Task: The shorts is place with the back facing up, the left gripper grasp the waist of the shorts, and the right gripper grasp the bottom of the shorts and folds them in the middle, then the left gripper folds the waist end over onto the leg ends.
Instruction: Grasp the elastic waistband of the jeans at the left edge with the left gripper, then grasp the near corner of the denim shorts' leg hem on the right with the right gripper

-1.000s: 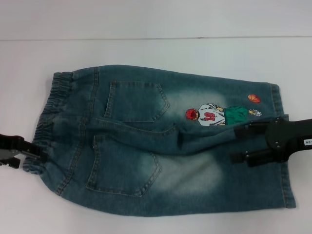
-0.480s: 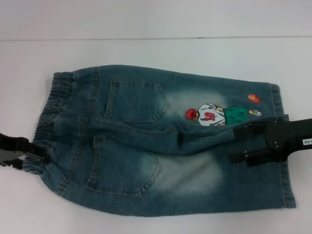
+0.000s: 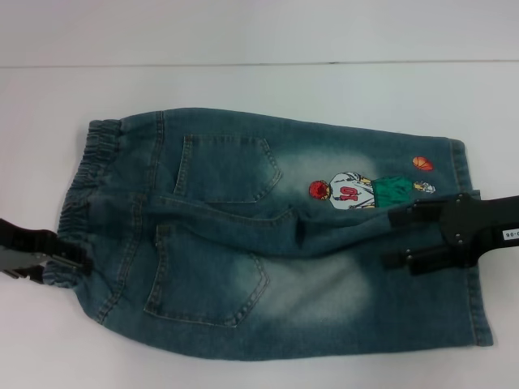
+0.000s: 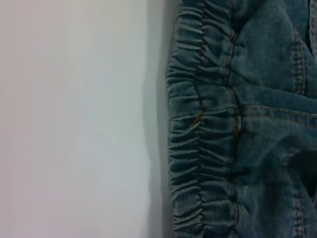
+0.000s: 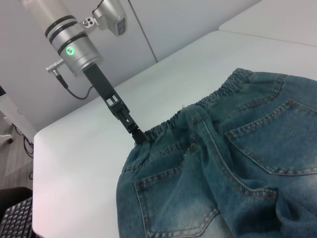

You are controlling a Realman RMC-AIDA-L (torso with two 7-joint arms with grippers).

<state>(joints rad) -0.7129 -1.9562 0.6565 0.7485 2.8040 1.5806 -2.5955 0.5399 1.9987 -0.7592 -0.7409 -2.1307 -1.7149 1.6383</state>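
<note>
The blue denim shorts (image 3: 243, 235) lie flat on the white table with the back pockets up, waist to the left and leg ends to the right. One leg carries a cartoon print (image 3: 357, 191). My left gripper (image 3: 69, 261) comes in low from the left edge, and its tip touches the elastic waistband (image 4: 198, 148). The right wrist view shows that same left gripper (image 5: 137, 135) at the gathered waist (image 5: 168, 124). My right gripper (image 3: 399, 237) stands open over the leg part, just inside the hem, with denim under both fingers.
The white table (image 3: 259, 89) extends beyond the shorts on the far side and to the left. Its far edge (image 3: 243, 64) meets another white table top. In the right wrist view a table corner (image 5: 37, 136) and a dark keyboard (image 5: 15, 218) on the floor side show.
My left gripper has slid a little to the right, onto the waistband edge. The right gripper and the shorts have hardly moved.
</note>
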